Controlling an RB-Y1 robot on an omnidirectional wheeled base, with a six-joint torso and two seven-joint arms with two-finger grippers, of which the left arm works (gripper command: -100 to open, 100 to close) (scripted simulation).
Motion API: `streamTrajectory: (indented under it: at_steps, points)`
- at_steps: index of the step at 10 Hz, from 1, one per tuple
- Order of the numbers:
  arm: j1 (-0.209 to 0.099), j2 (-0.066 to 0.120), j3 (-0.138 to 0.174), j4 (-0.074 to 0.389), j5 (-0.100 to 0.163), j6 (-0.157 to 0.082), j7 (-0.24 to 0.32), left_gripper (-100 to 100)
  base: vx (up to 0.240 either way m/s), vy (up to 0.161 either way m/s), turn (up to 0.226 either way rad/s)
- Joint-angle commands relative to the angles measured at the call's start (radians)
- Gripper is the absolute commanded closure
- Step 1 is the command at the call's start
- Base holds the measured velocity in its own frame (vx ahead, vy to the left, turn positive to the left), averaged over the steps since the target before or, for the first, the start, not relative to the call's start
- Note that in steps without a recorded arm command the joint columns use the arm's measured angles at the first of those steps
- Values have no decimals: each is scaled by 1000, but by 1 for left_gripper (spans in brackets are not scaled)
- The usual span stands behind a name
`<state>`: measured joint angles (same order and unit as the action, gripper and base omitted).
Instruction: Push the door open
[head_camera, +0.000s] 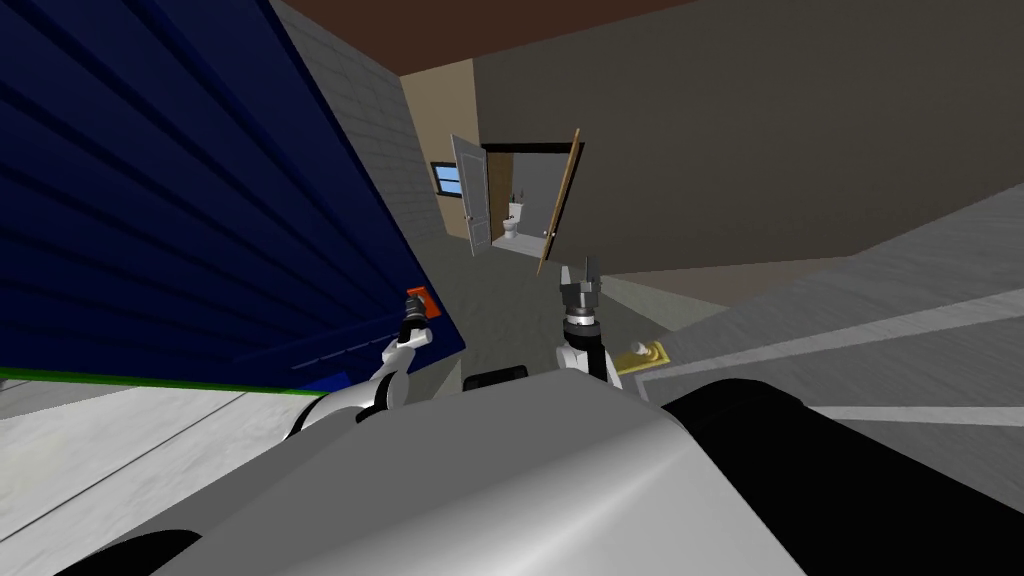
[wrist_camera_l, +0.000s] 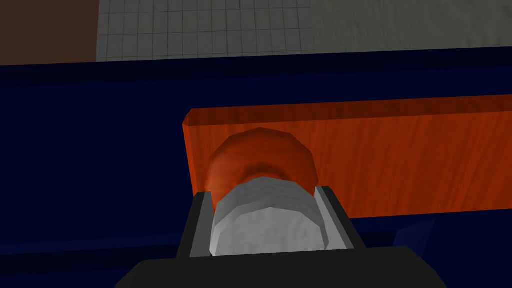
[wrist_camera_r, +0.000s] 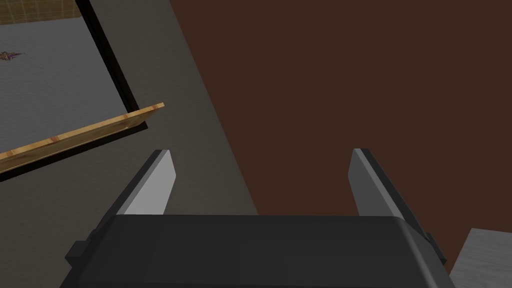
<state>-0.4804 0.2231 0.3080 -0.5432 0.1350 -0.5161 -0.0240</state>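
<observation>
A dark blue panelled door (head_camera: 200, 200) fills the left side of the head view and leans toward me. On its edge sits an orange plate (head_camera: 422, 298) (wrist_camera_l: 400, 160). My left gripper (head_camera: 412, 320) (wrist_camera_l: 266, 194) is at that plate, shut on the grey round knob (wrist_camera_l: 265, 230). The knob stands on an orange rose (wrist_camera_l: 262, 155), and the fingers (wrist_camera_l: 201, 225) press its two sides. My right gripper (head_camera: 583, 272) (wrist_camera_r: 260, 182) is raised in the middle, away from the door, open with nothing between its fingers.
Ahead runs a grey floor (head_camera: 510, 310) toward a far doorway with a white door (head_camera: 470, 195) and a wooden door (head_camera: 560, 200) standing open; a toilet (head_camera: 513, 220) is beyond. A gold plate with a pale knob (head_camera: 645, 353) lies near my right forearm beside a grey slab (head_camera: 850, 330).
</observation>
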Motion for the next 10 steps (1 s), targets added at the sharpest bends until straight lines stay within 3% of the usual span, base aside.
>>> streamTrajectory:
  at_steps: [1,4,10]
  points:
    - [8,7,16,-14,6,10,-7,100,108,-40,28]
    - [20,7,19,-17,7,16,-7,100,125,-66,45]
    - [28,33,74,-15,28,13,-29,100,159,-38,41]
